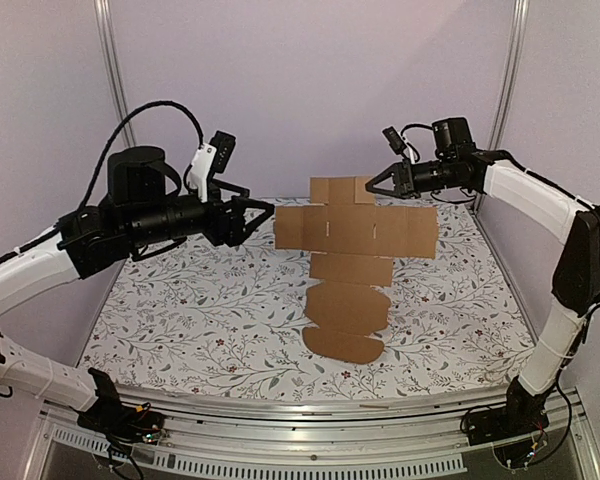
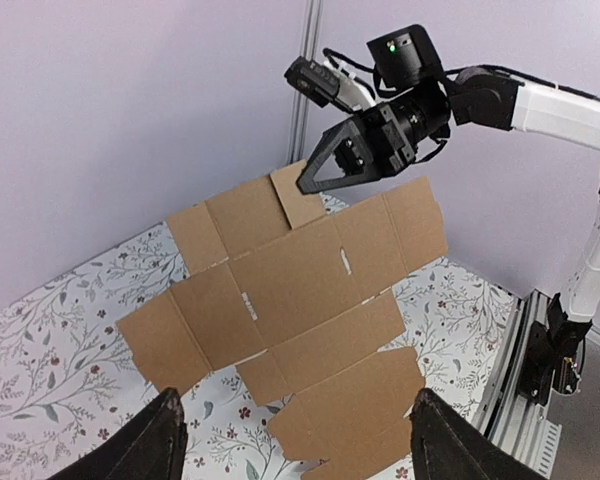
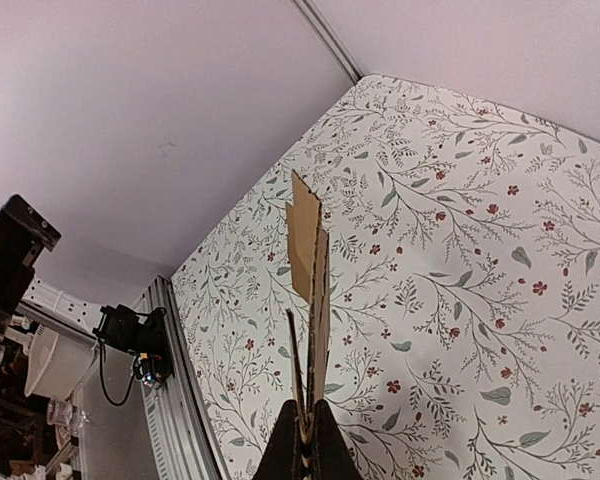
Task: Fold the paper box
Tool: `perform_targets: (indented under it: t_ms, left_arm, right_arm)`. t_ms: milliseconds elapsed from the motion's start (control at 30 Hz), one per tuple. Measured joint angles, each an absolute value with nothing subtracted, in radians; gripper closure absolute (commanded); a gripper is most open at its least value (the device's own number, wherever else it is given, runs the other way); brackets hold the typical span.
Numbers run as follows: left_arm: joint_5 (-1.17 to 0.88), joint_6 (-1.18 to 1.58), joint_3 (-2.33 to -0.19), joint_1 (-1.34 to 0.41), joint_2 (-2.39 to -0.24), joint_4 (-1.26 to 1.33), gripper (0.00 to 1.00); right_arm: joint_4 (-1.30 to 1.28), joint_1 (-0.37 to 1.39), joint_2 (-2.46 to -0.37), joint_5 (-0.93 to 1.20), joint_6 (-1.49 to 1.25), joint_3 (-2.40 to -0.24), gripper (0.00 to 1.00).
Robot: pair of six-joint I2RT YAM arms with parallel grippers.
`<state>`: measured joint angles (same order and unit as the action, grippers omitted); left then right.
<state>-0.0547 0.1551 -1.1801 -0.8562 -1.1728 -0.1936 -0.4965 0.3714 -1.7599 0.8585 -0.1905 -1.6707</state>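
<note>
We are looking down on a flower-patterned table [image 1: 180,320] where the paper box [image 1: 355,232], not yet folded and spread as one flat sheet of panels and flaps, is hanging tilted over the far middle, its rounded lower flaps reaching toward the near edge; whether they are touching the table we cannot tell; the right gripper [image 2: 306,184] is pinching one small top flap [image 2: 298,200], fingers closed on the cardboard, and is holding the sheet up by that single grip; the left gripper [image 1: 264,220] is hovering just beside the sheet's left wing, fingers spread wide and gripping nothing.

We are judging that grip to be the weak point: one small flap is bearing the whole sheet, so it could bend at its crease or slip out of the pinch, and the sheet would drop askew; a push from the left fingers on the loose wing could swing the sheet round the pinch instead of folding it along a crease, or kink a panel in the wrong place.

As a container the box is holding nothing; no walls are standing, so there is no inside to fill.
</note>
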Motion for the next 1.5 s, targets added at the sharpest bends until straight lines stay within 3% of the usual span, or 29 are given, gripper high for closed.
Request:
perform_targets:
  t_ms: [433, 800, 1033, 1500]
  left_arm:
    - [-0.058, 0.363, -0.879, -0.860, -1.216, -0.006, 0.25]
    - [0.078, 0.558, -0.861, -0.863, -1.540, 0.130, 0.24]
    - [0.083, 0.624, -0.867, -0.865, -1.679, 0.150, 0.24]
    - [0.056, 0.614, -0.867, -0.888, -1.698, 0.250, 0.24]
  right_arm:
    - [-0.200, 0.184, -1.883, 0.965, -0.419, -1.335, 1.00]
    - [-0.125, 0.196, -1.861, 1.028, -0.306, -1.105, 1.00]
    - [-0.115, 0.196, -1.820, 1.053, -0.252, -1.045, 1.00]
    - [-0.097, 0.197, -1.661, 1.124, -0.181, -1.023, 1.00]
